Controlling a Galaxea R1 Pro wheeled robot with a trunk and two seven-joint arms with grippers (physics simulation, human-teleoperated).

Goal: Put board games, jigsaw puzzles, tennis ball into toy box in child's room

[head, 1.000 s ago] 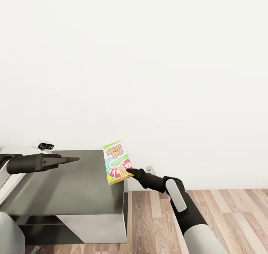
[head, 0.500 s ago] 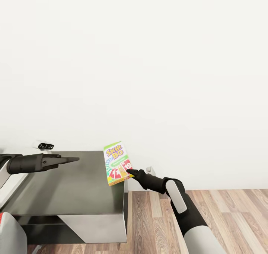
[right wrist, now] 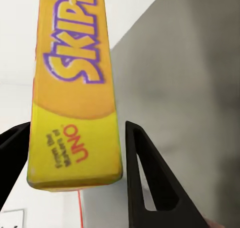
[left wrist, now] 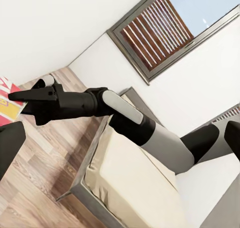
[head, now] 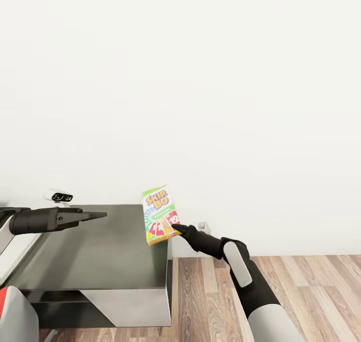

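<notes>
Skip-Bo box point(head: 160, 215) pinched upright by the right gripper point(head: 176, 228) over the dark side unit point(head: 95, 249).
Its far face is hidden; left gripper point(head: 98, 215) tips are wide apart.

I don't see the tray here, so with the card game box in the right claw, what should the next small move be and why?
Probably keep the right claw shut on the Skip-Bo box and carry it leftward over the dark side unit. The box is held upright above that unit's right edge, and what shows to its right is wall and wood floor, so the tray likely lies further left.
</notes>
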